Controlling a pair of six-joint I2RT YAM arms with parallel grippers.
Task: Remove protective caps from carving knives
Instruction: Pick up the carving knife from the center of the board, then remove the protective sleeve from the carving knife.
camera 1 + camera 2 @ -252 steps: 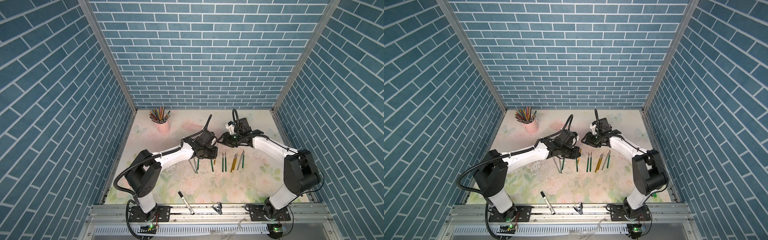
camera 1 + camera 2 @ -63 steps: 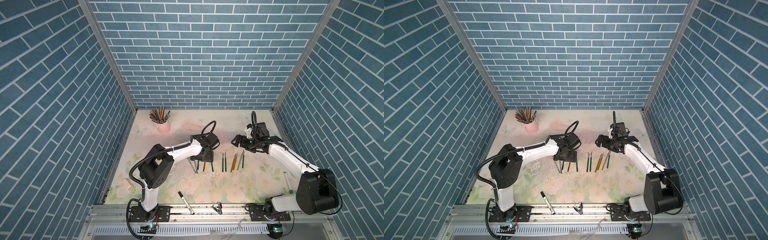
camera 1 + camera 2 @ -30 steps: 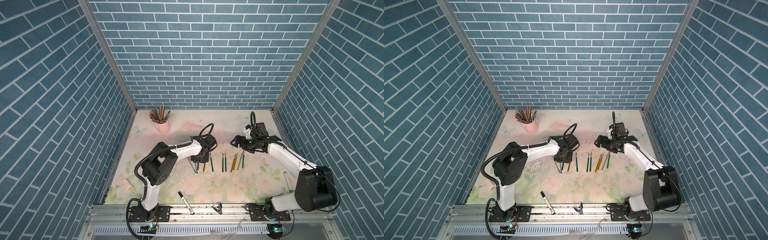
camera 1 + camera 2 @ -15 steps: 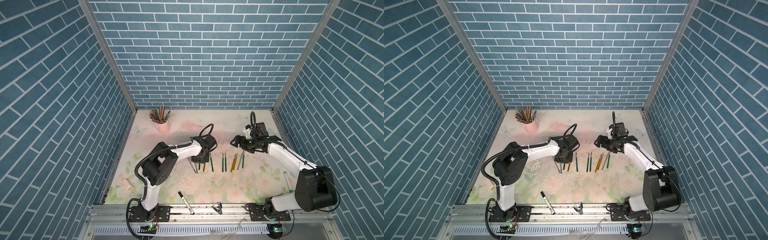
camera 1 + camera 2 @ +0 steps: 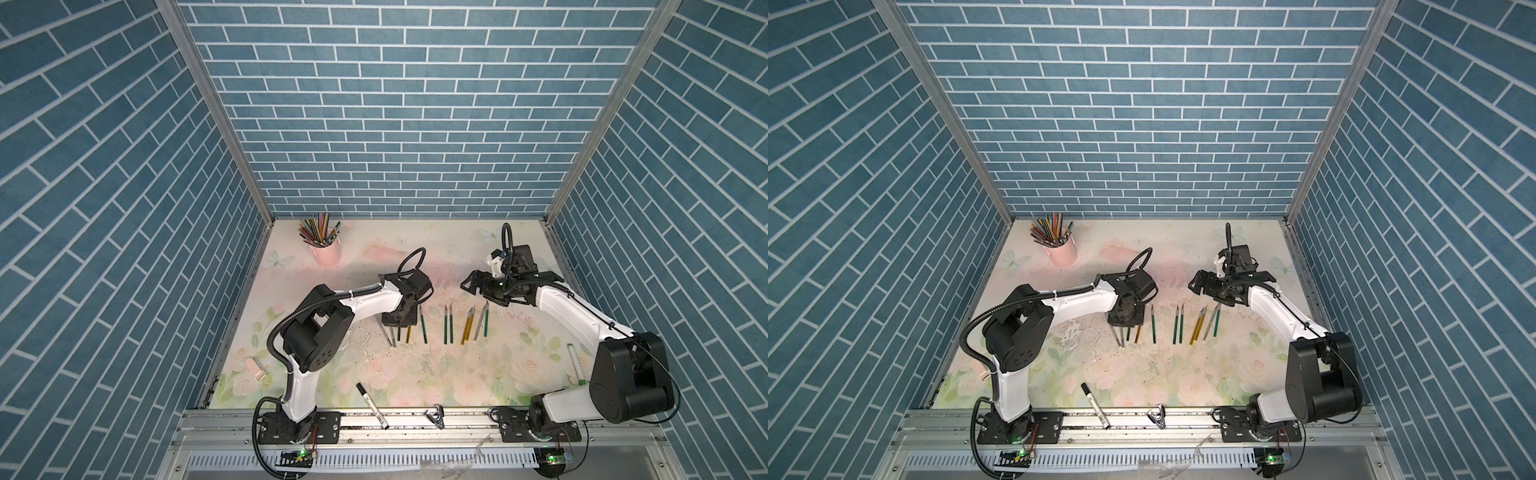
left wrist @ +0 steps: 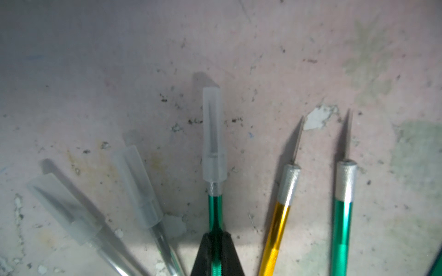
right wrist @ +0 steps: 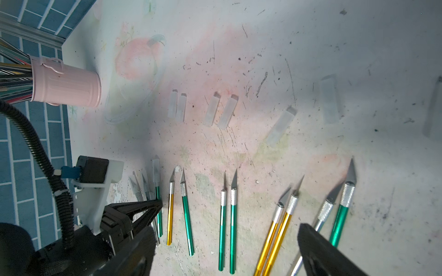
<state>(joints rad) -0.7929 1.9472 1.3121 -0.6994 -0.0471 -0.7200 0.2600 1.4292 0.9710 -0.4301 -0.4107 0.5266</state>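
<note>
Your left claw (image 6: 216,253) was clamped tight on the capped green knife (image 6: 215,210), lower centre of the frame; your right claw (image 7: 227,239) stood wide open, holding nothing.

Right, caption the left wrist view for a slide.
Left gripper shut on a capped green knife; two more capped, two bare.

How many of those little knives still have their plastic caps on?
3, together under the left arm: the green knife gripped in the left tool and two silver-grey knives beside it. The others show bare blades.
</note>
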